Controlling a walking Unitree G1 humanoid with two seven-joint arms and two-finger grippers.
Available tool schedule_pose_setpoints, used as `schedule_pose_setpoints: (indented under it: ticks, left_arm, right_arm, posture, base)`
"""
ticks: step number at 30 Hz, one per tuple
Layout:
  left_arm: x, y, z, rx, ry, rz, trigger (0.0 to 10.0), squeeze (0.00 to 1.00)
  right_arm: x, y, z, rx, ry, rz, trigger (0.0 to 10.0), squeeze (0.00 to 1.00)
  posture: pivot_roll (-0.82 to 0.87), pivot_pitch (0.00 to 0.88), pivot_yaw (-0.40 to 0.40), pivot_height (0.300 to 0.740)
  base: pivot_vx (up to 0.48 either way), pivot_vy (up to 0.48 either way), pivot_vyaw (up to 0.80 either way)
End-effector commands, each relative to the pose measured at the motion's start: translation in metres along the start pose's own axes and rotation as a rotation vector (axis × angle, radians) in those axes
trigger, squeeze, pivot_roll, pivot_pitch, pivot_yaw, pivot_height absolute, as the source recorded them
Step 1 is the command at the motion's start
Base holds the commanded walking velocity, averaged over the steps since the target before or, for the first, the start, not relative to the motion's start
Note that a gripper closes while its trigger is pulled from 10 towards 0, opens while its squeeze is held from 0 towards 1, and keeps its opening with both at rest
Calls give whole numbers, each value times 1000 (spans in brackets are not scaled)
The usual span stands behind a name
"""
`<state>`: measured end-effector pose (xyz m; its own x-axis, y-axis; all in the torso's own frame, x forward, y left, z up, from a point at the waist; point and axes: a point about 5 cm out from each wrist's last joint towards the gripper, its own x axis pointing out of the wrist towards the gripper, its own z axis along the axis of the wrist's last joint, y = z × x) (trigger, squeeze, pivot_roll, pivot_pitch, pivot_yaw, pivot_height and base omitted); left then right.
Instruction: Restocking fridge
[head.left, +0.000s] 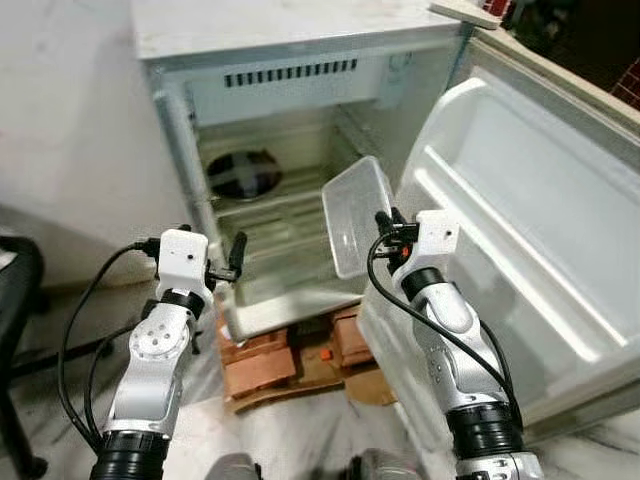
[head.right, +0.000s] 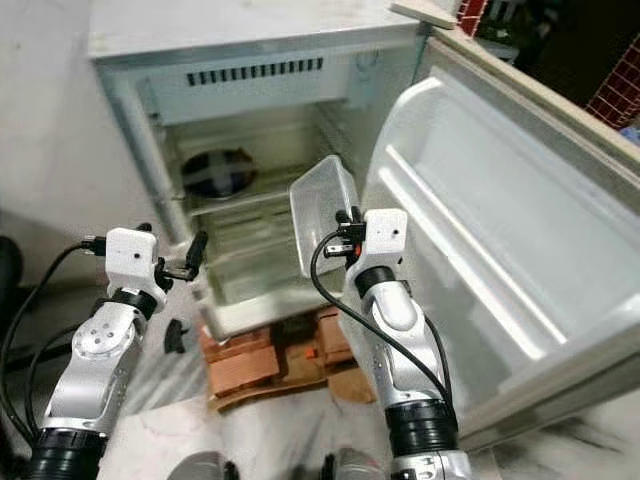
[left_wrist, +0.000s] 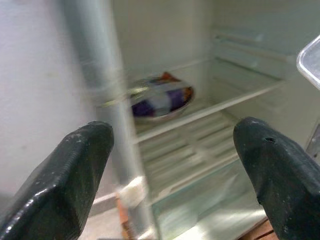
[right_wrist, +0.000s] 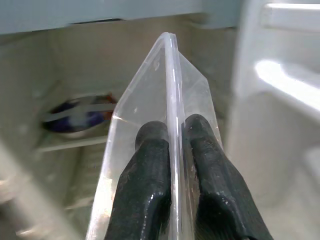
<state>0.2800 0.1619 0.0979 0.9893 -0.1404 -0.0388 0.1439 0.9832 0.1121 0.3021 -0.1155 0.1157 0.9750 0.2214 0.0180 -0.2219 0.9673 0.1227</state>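
A small fridge (head.left: 290, 60) stands open before me, its door (head.left: 530, 200) swung out to the right. My right gripper (head.left: 383, 232) is shut on the rim of a clear plastic container (head.left: 358, 212), held tilted on edge at the fridge's mouth; in the right wrist view the fingers (right_wrist: 150, 165) pinch the container (right_wrist: 165, 90) wall. A dark plate of food (head.left: 243, 173) sits on the upper shelf at the left. My left gripper (head.left: 236, 258) hovers open by the fridge's left front edge, fingers (left_wrist: 75, 170) wide apart with nothing between them.
The fridge rests on reddish bricks (head.left: 262, 360) over cardboard. Wire shelves (head.left: 280, 225) cross the interior and a lower tray sits at the bottom. A dark chair (head.left: 15, 300) stands at the left. White wall lies left of the fridge.
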Motion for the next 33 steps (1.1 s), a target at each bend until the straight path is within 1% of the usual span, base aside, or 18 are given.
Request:
schedule_pose_setpoints:
  ticks: [1, 14, 17, 24, 27, 29, 30, 31, 33]
  left_arm:
    - [0, -9, 1, -4, -5, -22, 10000, 0]
    - [1, -10, 4, 9, -24, -23, 10000, 0]
    - [1, -10, 4, -3, -23, -19, 10000, 0]
    - [-1, -8, 4, -4, -19, 0, 10000, 0]
    - [-5, -2, 5, 8, -22, 39, 10000, 0]
    - [-12, 5, 4, 33, -12, 82, 10000, 0]
    - [-12, 5, 4, 33, -12, 82, 10000, 0]
    - [-18, 10, 3, 47, -8, 108, 10000, 0]
    - [-24, 17, 0, 57, 7, 141, 10000, 0]
  right_arm:
    - [-2, -11, 1, -10, -4, -33, 10000, 0]
    - [-2, -10, 1, -8, -5, -26, 10000, 0]
    - [-2, -10, 1, -7, -4, -25, 10000, 0]
    - [-2, -7, 1, 0, -2, -15, 10000, 0]
    - [-2, -5, 1, 6, 1, -1, 10000, 0]
    - [-2, -3, 0, 6, 3, 9, 10000, 0]
    - [-2, -3, 0, 6, 3, 9, 10000, 0]
    - [-1, -2, 0, 9, 4, 14, 10000, 0]
    - [-1, -2, -1, 10, 6, 17, 10000, 0]
  posture:
    - [64, 42, -45, 740]
    - [62, 42, -45, 740]
    - [62, 43, -45, 740]
    - [64, 45, -46, 740]
    - [66, 47, -45, 740]
    - [69, 47, -45, 740]
    - [69, 47, -45, 740]
    - [74, 49, -46, 740]
    - [76, 49, -46, 740]
  base:
    - [262, 0, 0]
    - [0, 0, 0]
    - [0, 0, 0]
    - [0, 0, 0]
    - [0, 0, 0]
    - [0, 0, 0]
    - [0, 0, 0]
    - [0, 0, 0]
    - [0, 0, 0]
